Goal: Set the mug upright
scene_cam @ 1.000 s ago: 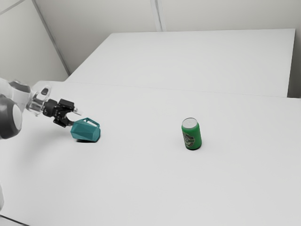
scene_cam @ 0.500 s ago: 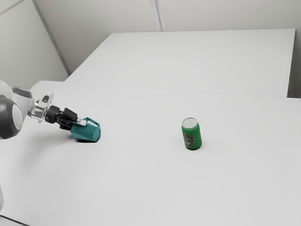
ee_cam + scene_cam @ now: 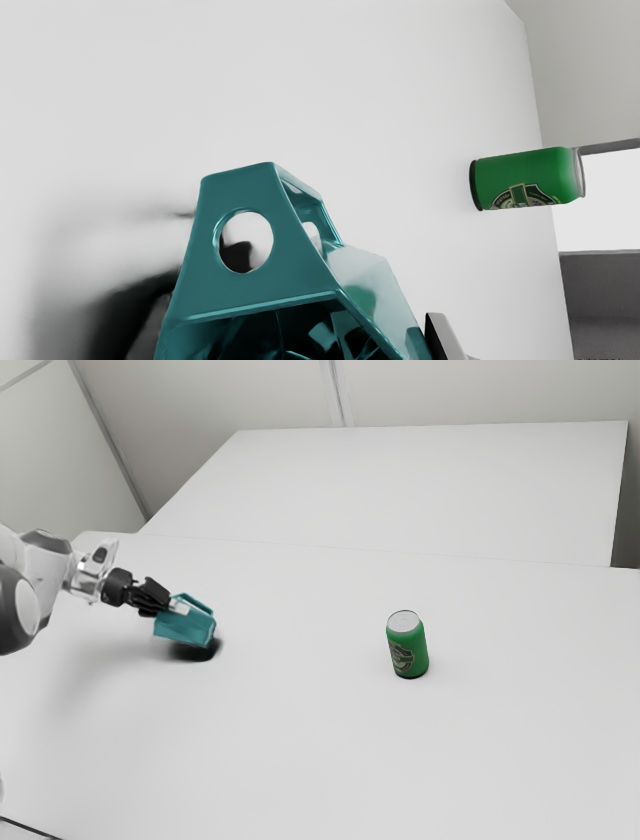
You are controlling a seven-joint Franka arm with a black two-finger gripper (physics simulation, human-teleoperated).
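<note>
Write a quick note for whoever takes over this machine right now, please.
Claw: closed on the teal mug, its two fingers on opposite sides.
Mug: held off the table, tipped over, mouth toward the claw.
Green can: standing apart on the table.
Done: mug gripped and raised.
Left: turn it upright, set it down, let go.

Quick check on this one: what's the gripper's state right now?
Gripper: closed on the teal mug, one finger on each side, holding it tilted above the table.
</note>
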